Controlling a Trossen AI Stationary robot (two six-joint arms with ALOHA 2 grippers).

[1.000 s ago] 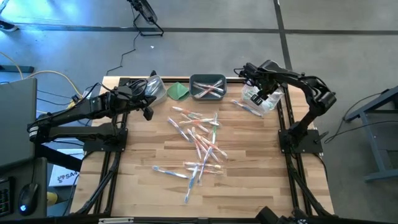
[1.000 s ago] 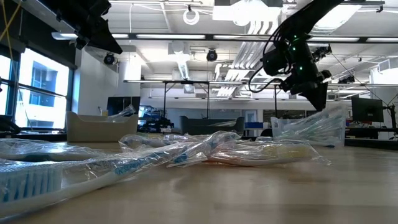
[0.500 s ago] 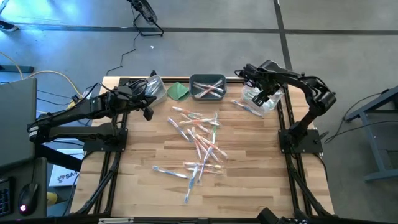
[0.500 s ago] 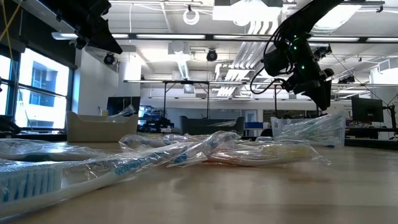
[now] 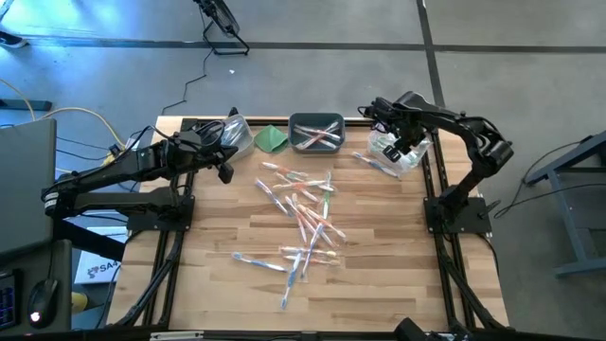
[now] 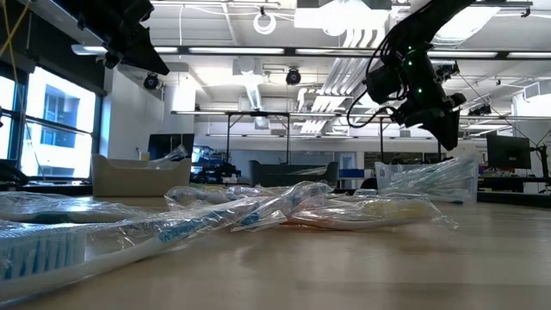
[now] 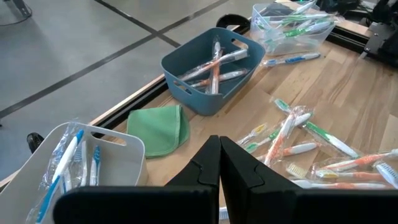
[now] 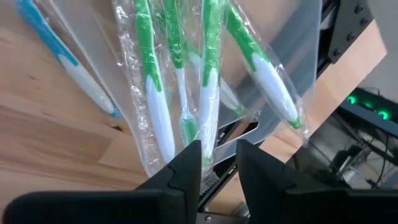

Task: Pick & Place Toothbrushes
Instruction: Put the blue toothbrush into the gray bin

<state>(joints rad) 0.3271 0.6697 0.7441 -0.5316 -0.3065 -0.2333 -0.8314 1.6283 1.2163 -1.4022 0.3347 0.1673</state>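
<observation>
Many wrapped toothbrushes (image 5: 303,213) lie loose on the middle of the wooden table (image 5: 379,246). My right gripper (image 8: 219,152) hangs open, pointing steeply down, over the clear bin (image 5: 402,152) at the far right. That bin holds green toothbrushes (image 8: 155,93). A blue toothbrush (image 8: 62,56) lies on the table beside it. My left gripper (image 7: 219,146) hovers shut and empty above the table's far left, near a clear bin (image 7: 81,155) of blue brushes. My right gripper points down into the clear bin. The white handle end (image 8: 205,140) of one wrapped green toothbrush lies right beside the inner edge of one finger (image 8: 186,165). Whether finger and brush touch, I cannot tell.
A grey-blue bin (image 5: 317,133) with orange toothbrushes stands at the far middle, a folded green cloth (image 5: 272,139) to its left. Bare wood lies along the near edge and both sides of the pile.
</observation>
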